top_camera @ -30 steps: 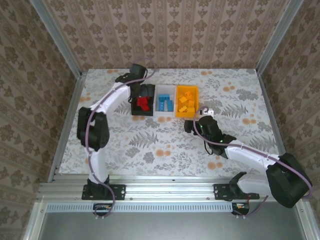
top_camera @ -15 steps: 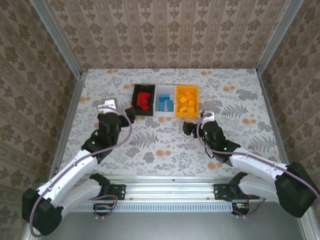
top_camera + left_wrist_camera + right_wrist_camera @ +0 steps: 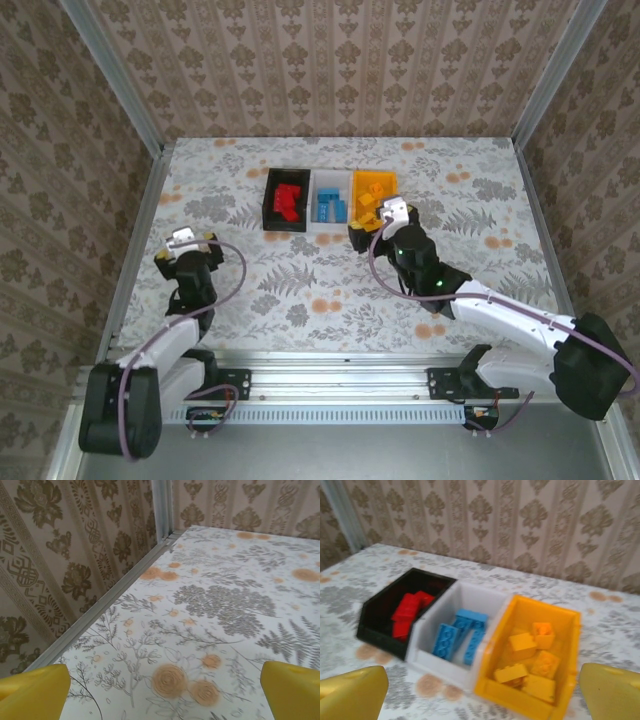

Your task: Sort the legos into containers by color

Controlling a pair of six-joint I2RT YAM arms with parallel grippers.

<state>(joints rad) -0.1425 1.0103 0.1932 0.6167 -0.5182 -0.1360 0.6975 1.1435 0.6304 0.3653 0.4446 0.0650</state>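
From above, three bins stand side by side at the far middle of the table (image 3: 480, 290): the black bin (image 3: 268, 205) holds the red legos (image 3: 290, 198), the white bin (image 3: 330, 179) the blue legos (image 3: 331, 207), and the yellow-orange bin (image 3: 378, 176) the yellow-orange legos (image 3: 368, 200) (each colour matched). The right gripper (image 3: 372, 220) is at that last bin's near edge. The left gripper (image 3: 187, 243) is well apart, near the table's left side.

The left wrist view has its yellow fingertips (image 3: 35, 690) spread wide with bare floral table between them.

The right wrist view has its fingertips (image 3: 610, 690) likewise wide apart and holding nothing, facing all three filled bins.
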